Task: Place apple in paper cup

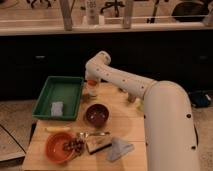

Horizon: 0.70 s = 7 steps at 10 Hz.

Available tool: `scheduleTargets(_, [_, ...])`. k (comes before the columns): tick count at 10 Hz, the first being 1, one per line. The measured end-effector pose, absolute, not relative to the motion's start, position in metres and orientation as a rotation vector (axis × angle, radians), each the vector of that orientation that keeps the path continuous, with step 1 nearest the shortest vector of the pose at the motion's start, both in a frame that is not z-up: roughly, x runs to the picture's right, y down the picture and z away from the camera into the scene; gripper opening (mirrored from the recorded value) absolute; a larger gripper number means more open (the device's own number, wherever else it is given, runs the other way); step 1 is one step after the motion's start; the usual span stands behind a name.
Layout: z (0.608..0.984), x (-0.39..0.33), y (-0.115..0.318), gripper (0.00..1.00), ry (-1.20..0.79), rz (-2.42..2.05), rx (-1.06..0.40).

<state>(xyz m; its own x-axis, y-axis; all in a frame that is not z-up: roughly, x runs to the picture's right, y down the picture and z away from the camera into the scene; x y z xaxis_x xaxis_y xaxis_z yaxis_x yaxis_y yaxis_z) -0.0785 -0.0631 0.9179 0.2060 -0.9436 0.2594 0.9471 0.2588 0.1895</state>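
My gripper (pixel 91 84) hangs at the end of the white arm, over the far edge of the wooden table, just right of the green tray. A small red-orange patch, the apple (pixel 89 81), shows right at the gripper. Directly under it stands the cream paper cup (pixel 93 93). The apple is at or just above the cup's mouth. I cannot tell whether it rests in the cup or is still held. The gripper hides most of both.
Green tray (pixel 70 87) holds a pale block (pixel 57 107). A dark bowl (pixel 96 114) stands in front of the cup. Near the front edge are an orange bowl (pixel 56 148), a yellow piece (pixel 57 129), a utensil (pixel 93 134), a bar (pixel 98 145) and a grey cloth (pixel 120 149). My arm spans the right side.
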Motion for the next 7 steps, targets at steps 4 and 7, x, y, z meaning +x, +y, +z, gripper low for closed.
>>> scheduleTargets(4, [0.9136, -0.0788, -0.064, 0.18, -0.361, -1.318, -0.002])
scheduleTargets(7, [0.9133, -0.0823, -0.0623, 0.11, -0.372, -1.321, 0.008])
